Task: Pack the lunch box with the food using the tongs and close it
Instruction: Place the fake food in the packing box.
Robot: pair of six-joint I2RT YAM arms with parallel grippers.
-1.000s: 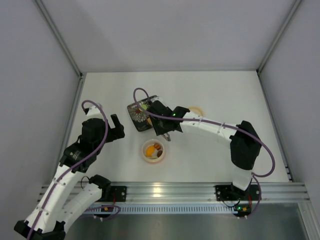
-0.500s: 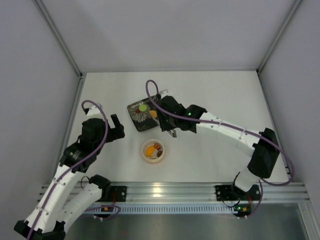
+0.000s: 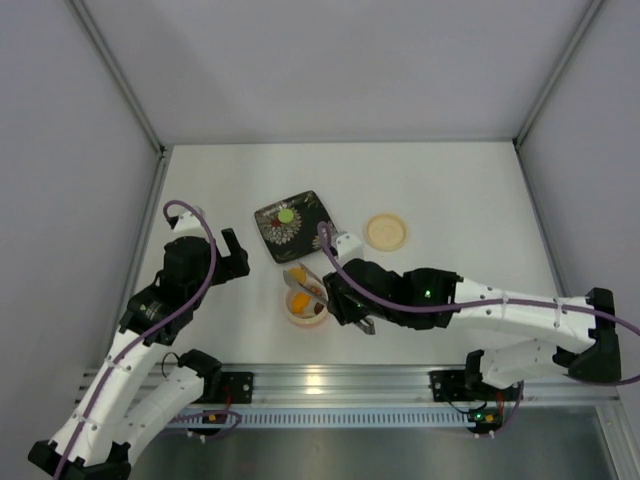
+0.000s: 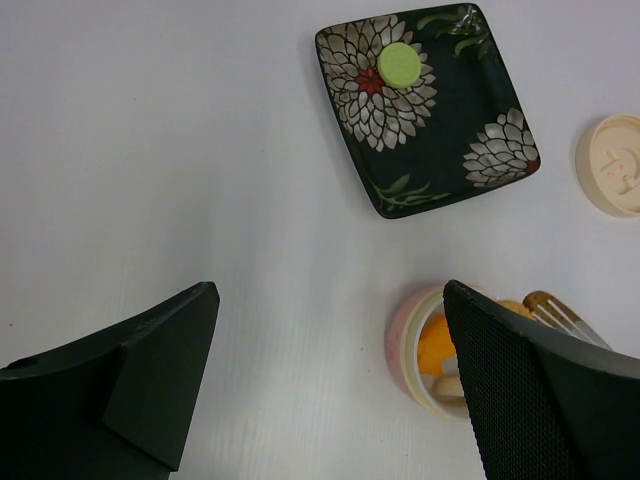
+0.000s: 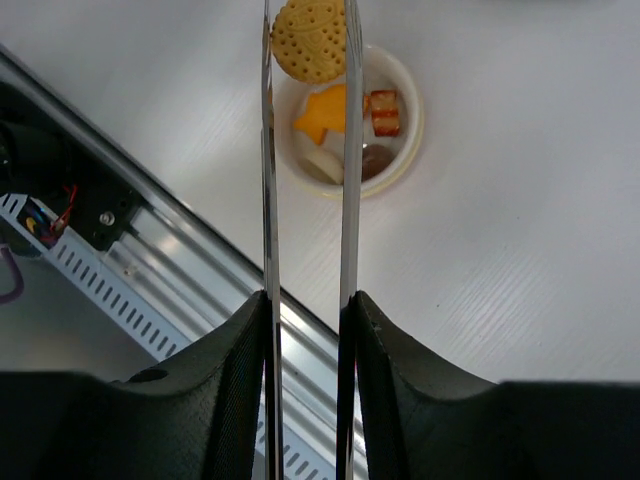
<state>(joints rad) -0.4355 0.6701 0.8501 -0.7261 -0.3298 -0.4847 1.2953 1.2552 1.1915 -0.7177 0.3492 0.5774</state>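
Note:
The lunch box (image 3: 304, 318) stands open on the table, pink-rimmed, holding orange, white and red-brown food (image 5: 322, 116). My right gripper (image 5: 306, 306) is shut on the tongs (image 5: 349, 160), squeezing both thin arms. Between the tongs' tips is a round tan biscuit (image 5: 309, 40), hanging just over the lunch box rim (image 5: 412, 140). In the top view the right gripper (image 3: 336, 294) and the tongs (image 3: 307, 279) sit just right of the box. One green piece (image 3: 286, 214) lies on the black floral plate (image 3: 310, 233). The cream lid (image 3: 385, 231) rests apart. My left gripper (image 4: 328, 296) is open and holds nothing, left of the box (image 4: 400, 345).
The black floral plate (image 4: 440, 150) and the lid (image 4: 615, 165) lie beyond the lunch box. An aluminium rail (image 3: 320, 381) runs along the near table edge, close under my right wrist (image 5: 150, 250). Grey walls close in the table on three sides.
My right arm has swung from over the plate back toward the near edge, carrying the tongs with the tan biscuit to the lunch box. The left arm has not moved.

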